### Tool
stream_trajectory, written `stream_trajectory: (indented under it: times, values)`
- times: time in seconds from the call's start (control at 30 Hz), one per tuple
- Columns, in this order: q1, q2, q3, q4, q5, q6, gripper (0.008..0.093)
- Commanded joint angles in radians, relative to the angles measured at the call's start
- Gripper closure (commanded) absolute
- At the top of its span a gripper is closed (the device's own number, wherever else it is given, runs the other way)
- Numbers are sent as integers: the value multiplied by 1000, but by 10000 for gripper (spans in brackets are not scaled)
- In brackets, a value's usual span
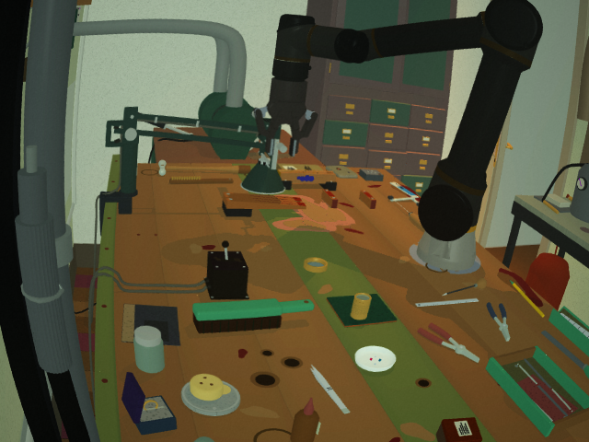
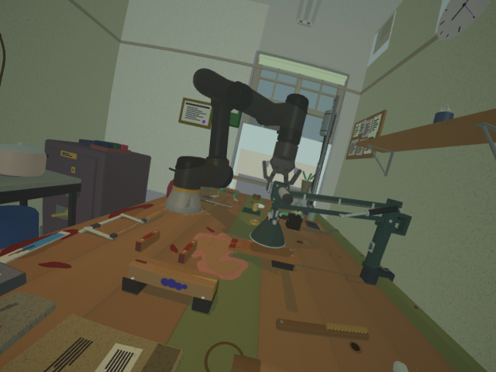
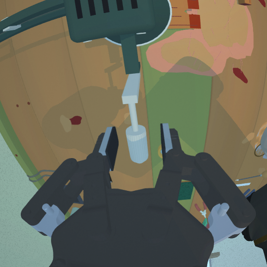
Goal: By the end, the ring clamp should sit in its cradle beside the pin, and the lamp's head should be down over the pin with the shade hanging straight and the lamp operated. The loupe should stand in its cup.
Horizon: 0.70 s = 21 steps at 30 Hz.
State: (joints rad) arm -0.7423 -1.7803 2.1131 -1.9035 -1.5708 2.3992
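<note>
The dark green lamp's shade [image 1: 263, 180] [image 2: 267, 234] hangs low over the wooden bench pin [image 1: 263, 202] [image 2: 262, 250] at the far end of the bench, held out on a jointed arm [image 1: 190, 126] [image 2: 340, 204] from a post clamped at the bench edge. A pale knurled knob [image 3: 136, 147] on a thin stem sticks out from the lamp's head. The loupe [image 1: 361, 306] stands on a green mat mid-bench. I cannot make out the ring clamp. My gripper [image 1: 280, 142] [image 2: 281, 180] [image 3: 136, 143] sits just above the lamp's head, with the knob between its fingers; it is open and holds nothing.
The lamp arm and its post [image 1: 124, 157] bar the left rear. A black switch box [image 1: 227, 274] with a lever, a green brush [image 1: 247, 314], a tape roll [image 1: 315, 264] and a white dish [image 1: 375, 358] lie mid-bench. Pliers [image 1: 449, 343] and trays sit right.
</note>
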Motion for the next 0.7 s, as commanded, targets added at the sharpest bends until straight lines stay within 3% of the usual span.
stream_trajectory:
  times: [0.0,0.67]
  values:
    - [0,0,0,0,0,0,534]
    - [0,-7,-15,20,0,0,534]
